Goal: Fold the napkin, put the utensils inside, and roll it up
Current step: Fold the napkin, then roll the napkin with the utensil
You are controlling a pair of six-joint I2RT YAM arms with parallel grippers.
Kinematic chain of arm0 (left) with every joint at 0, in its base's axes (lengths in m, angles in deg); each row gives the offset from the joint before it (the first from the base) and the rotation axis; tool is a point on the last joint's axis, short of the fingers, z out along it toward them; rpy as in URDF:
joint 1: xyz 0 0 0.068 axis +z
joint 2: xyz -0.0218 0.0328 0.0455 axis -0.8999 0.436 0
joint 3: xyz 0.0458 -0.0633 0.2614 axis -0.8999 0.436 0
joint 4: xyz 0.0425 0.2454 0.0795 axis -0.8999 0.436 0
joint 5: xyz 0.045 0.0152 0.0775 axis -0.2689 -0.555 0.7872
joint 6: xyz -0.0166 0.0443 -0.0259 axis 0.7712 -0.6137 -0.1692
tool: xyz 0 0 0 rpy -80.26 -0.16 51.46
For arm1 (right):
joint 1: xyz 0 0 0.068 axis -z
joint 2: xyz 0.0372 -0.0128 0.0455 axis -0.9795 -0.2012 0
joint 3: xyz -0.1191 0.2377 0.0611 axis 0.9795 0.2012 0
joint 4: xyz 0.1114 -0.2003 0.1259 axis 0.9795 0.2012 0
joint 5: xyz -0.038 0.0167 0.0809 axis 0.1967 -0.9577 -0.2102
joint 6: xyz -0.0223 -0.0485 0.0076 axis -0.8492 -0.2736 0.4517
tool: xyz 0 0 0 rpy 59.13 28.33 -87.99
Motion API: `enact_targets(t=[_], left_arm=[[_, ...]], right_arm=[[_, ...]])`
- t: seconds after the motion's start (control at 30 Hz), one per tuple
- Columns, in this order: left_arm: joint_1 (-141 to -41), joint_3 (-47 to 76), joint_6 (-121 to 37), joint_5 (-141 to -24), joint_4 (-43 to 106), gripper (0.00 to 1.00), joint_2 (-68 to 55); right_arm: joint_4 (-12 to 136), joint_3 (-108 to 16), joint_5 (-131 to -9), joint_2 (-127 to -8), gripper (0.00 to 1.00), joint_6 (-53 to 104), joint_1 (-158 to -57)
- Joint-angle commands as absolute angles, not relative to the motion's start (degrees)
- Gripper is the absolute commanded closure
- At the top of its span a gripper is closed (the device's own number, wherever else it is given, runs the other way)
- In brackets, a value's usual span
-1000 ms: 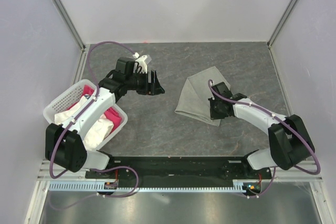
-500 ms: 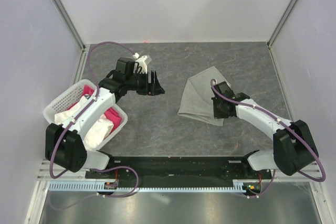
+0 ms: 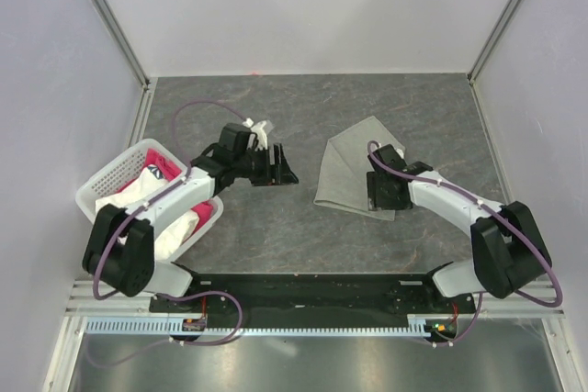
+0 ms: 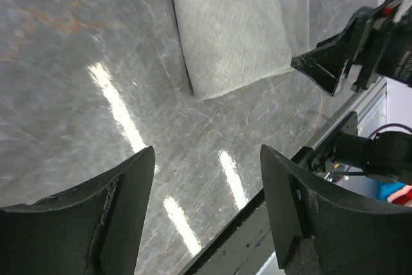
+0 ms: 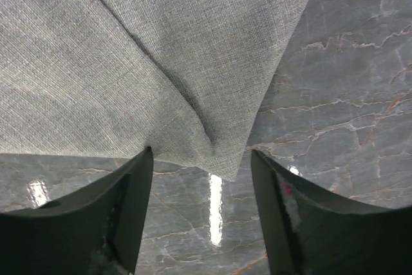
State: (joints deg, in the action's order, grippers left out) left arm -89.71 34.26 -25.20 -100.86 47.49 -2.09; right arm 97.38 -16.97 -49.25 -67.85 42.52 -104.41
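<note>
The grey-green napkin [image 3: 349,167] lies folded and flat on the dark marbled table, right of centre. My right gripper [image 3: 383,201] stands open just above its near corner, and the cloth's corner [image 5: 222,159] lies loose between the two fingers [image 5: 129,217] with nothing gripped. My left gripper [image 3: 283,170] is open over bare table left of the napkin, pointing toward it. From the left wrist the napkin [image 4: 238,24] shows ahead of the left gripper [image 4: 206,159], with the right gripper [image 4: 335,62] beyond it. The utensils are out of view.
A white mesh basket [image 3: 110,176] stands at the left edge, holding a pink cloth [image 3: 195,203] and a white cloth [image 3: 170,229]. The black base rail [image 3: 312,291] runs along the near edge. Pale walls close in the table.
My right gripper has opened and let go of the napkin's corner, and the cloth now lies flat. My left arm has swung right and nearer, closer to the napkin.
</note>
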Motion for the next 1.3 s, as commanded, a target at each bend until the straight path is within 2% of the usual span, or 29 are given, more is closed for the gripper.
enact_targets(t=[0.0, 0.1, 0.27, 0.57, 0.67, 0.77, 0.8, 0.87, 0.9, 0.93, 1.1, 1.27], left_arm=[[-93.49, 35.66, -18.28, -99.65, 37.78, 0.26, 2.51], [-94.82, 35.93, -16.96, -100.43, 35.41, 0.26, 5.49], [-95.09, 37.07, -15.12, -101.67, 31.63, 0.26, 7.44], [-95.09, 36.81, -15.03, -102.29, 30.84, 0.26, 8.84], [-95.17, 36.81, -15.11, -102.37, 30.57, 0.26, 9.46], [-95.09, 36.63, -15.11, -102.55, 30.22, 0.26, 10.25], [-95.09, 36.54, -15.03, -102.55, 30.05, 0.26, 10.51], [-95.09, 36.54, -14.94, -102.9, 29.87, 0.26, 10.95], [-95.09, 36.72, -14.94, -102.81, 29.87, 0.26, 11.04], [-95.09, 36.72, -14.94, -102.9, 29.78, 0.26, 10.95], [-95.0, 37.24, -15.11, -102.81, 29.78, 0.26, 10.78], [-94.91, 39.08, -14.59, -102.46, 28.73, 0.25, 10.86]], right_arm=[[98.69, -18.7, -47.72, -64.41, 0.27, 43.74, -104.15], [98.26, -18.09, -50.26, -62.82, 0.22, 43.83, -101.79], [94.4, -13.88, -58.68, -62.38, 0.22, 44.79, -95.64], [91.67, -10.35, -65.65, -62.73, 0.28, 43.56, -89.12], [90.79, -9.82, -66.17, -63.26, 0.33, 43.48, -89.03], [89.91, -9.38, -66.97, -64.49, 0.45, 43.3, -88.94], [89.82, -9.38, -67.05, -64.67, 0.53, 43.21, -88.94], [89.47, -9.12, -67.58, -64.93, 0.6, 43.12, -89.03], [89.29, -9.03, -67.76, -64.93, 0.7, 43.12, -89.03], [88.94, -8.86, -67.93, -65.02, 0.74, 42.95, -88.94], [87.63, -7.72, -70.92, -65.9, 0.88, 42.42, -89.03], [85.08, -6.31, -74.52, -66.78, 0.92, 42.6, -89.03]])
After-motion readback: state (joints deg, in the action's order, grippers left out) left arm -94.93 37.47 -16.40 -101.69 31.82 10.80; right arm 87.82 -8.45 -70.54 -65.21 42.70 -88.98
